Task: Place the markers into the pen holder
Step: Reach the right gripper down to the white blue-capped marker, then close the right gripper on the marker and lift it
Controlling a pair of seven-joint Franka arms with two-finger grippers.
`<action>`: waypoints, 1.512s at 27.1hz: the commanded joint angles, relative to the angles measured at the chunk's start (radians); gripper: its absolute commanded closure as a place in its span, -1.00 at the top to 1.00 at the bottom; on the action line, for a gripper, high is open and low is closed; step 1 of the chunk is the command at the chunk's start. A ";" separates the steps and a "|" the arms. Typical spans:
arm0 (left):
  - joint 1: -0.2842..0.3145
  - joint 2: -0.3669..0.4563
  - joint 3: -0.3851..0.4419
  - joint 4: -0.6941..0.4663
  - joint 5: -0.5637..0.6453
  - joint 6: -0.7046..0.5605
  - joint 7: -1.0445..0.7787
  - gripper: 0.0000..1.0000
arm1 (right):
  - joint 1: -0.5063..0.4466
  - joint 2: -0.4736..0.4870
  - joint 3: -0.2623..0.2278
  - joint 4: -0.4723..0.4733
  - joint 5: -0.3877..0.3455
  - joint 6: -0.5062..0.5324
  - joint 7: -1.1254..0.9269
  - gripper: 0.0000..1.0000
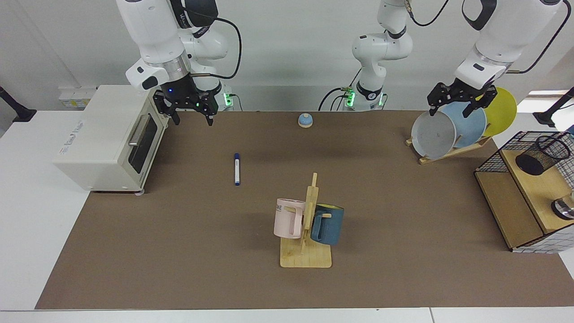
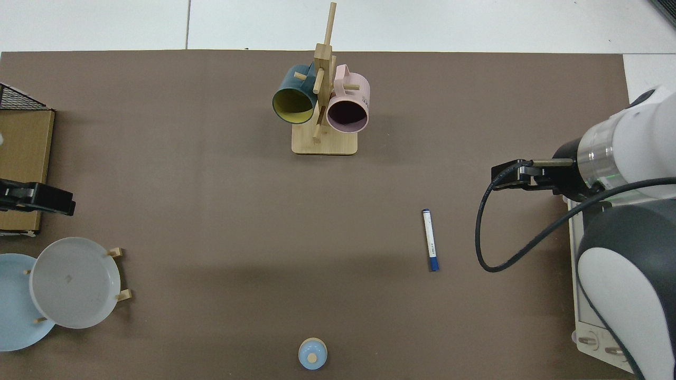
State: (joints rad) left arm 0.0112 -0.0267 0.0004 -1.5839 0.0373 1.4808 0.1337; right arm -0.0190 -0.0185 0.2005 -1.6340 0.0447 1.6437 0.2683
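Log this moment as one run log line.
marker: flat on mat, untouched | pen holder: on rack shelf | right gripper: open, by toaster oven | left gripper: open, over plates

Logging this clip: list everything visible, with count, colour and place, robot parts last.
marker: 1, white, blue cap, lying on mat.
pen holder: 1, black mesh, on wire rack.
wire rack: 1, black, wooden shelves, mat's edge.
toaster oven: 1, cream, opposite edge.
mug tree: 1, wooden; pink and blue mugs.
plate stand: 1, wooden; grey, blue, yellow plates.
bell: 1, blue, far edge.
right gripper: open, raised by oven.
left gripper: open, above plates.
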 commanded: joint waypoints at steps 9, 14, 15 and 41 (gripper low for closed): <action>0.004 -0.025 0.001 -0.022 0.019 -0.011 0.015 1.00 | -0.039 -0.009 -0.003 -0.006 0.061 0.010 -0.023 1.00; 0.004 -0.025 -0.002 -0.022 0.019 -0.013 0.017 1.00 | -0.033 -0.009 -0.001 -0.006 0.061 0.005 -0.020 1.00; 0.004 -0.025 -0.002 -0.022 0.019 -0.013 0.017 1.00 | -0.033 -0.012 -0.001 -0.007 0.060 -0.007 -0.021 1.00; -0.004 -0.053 -0.002 -0.067 0.012 -0.007 0.020 1.00 | 0.099 0.023 0.010 -0.362 -0.012 0.341 -0.179 1.00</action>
State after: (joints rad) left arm 0.0160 -0.0442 -0.0058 -1.6089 0.0394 1.4749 0.1440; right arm 0.0853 -0.0042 0.2127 -1.9202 0.0487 1.9009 0.1128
